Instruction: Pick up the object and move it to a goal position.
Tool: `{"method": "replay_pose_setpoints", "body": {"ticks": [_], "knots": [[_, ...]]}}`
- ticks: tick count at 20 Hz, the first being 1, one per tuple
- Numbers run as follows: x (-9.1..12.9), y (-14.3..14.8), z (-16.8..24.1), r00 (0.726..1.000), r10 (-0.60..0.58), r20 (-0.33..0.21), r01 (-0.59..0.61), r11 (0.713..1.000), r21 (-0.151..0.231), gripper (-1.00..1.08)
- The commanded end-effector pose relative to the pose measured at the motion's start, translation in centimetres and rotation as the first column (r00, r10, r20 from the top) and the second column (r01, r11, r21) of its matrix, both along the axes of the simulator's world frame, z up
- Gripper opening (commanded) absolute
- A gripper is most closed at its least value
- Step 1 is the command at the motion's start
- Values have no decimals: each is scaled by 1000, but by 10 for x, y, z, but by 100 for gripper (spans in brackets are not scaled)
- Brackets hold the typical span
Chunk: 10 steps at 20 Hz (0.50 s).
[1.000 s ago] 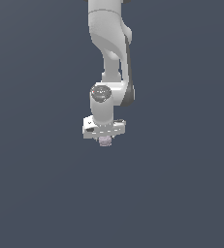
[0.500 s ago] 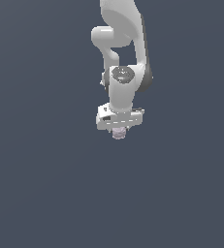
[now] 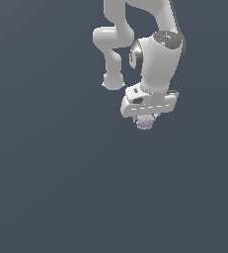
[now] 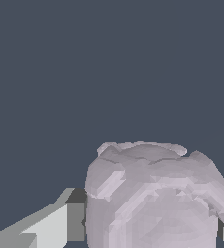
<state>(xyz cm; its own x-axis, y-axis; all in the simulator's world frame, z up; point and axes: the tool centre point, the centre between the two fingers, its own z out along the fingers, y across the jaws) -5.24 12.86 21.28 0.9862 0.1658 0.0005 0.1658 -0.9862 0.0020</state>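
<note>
Lilac-grey object (image 3: 144,122) — clamped in white pincer (image 3: 146,120) | plain dark grey backdrop (image 3: 46,173) — no other item near

A flat, uniform slate-blue backdrop (image 3: 46,173) fills the exterior view from upper left to lower right, with no seam, edge or horizon anywhere. Whether it is a floor or a wall cannot be told. The light is even and soft, casting no distinct shadows. The wrist view shows the same plain slate-blue surface (image 4: 108,63) across its upper half.
</note>
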Motion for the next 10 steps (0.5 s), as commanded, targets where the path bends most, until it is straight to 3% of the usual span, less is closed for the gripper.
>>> {"method": "replay_pose_setpoints", "body": {"ticks": [1,10], "knots": [[-1,22,22,1000,-1,-1,1,1000,0,-100],[0,75,72,1000,-1,-1,1,1000,1,-100]]}}
